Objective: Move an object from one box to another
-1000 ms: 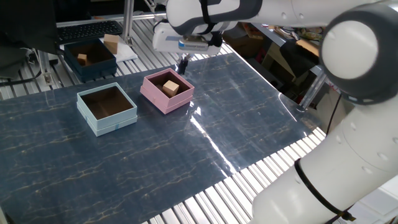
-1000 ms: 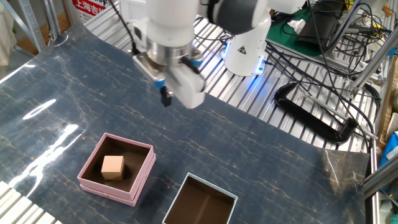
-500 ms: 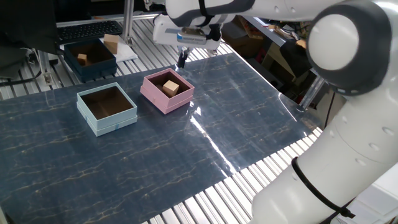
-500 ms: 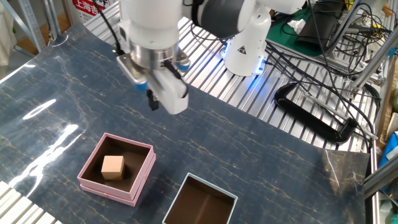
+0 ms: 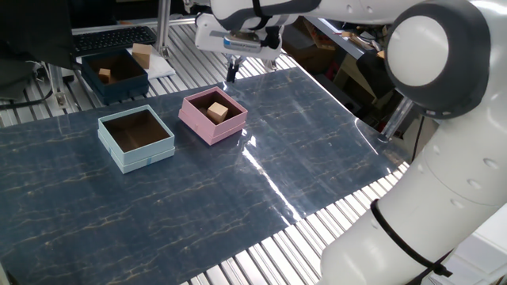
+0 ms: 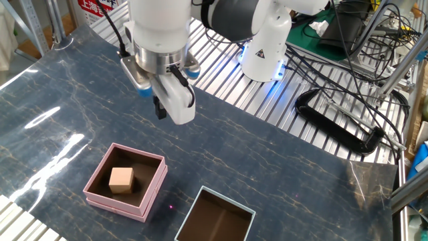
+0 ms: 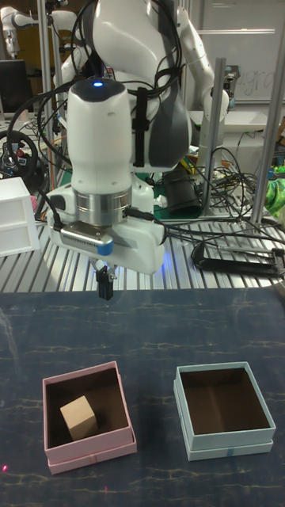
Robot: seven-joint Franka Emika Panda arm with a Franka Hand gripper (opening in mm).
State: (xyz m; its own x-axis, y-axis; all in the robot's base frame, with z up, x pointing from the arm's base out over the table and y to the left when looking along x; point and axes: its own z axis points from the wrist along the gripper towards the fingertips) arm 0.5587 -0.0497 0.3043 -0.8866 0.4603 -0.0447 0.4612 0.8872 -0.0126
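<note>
The object, a small tan wooden cube [image 5: 218, 111] [image 6: 121, 179] [image 7: 79, 417], lies inside the pink box [image 5: 203, 127] [image 6: 120, 206] [image 7: 87, 458]. The light blue box [image 5: 139, 158] [image 6: 229, 201] [image 7: 229, 451] stands beside it, its brown inside holding nothing. My gripper [image 5: 230, 75] [image 6: 159, 110] [image 7: 104, 287] hangs in the air behind the pink box, over the mat's far edge. It points straight down and is apart from both boxes. Its fingers are pressed together with nothing between them.
A dark navy box [image 5: 119, 89] with a small wooden piece inside stands on the slatted metal table beyond the mat, a tan block [image 5: 142, 55] behind it. The arm's base [image 6: 264, 50] and black cables [image 6: 341, 130] lie on the far side.
My gripper has drifted along the mat's far edge, left in the other fixed view and a little nearer to the pink box. The cube and boxes have not moved.
</note>
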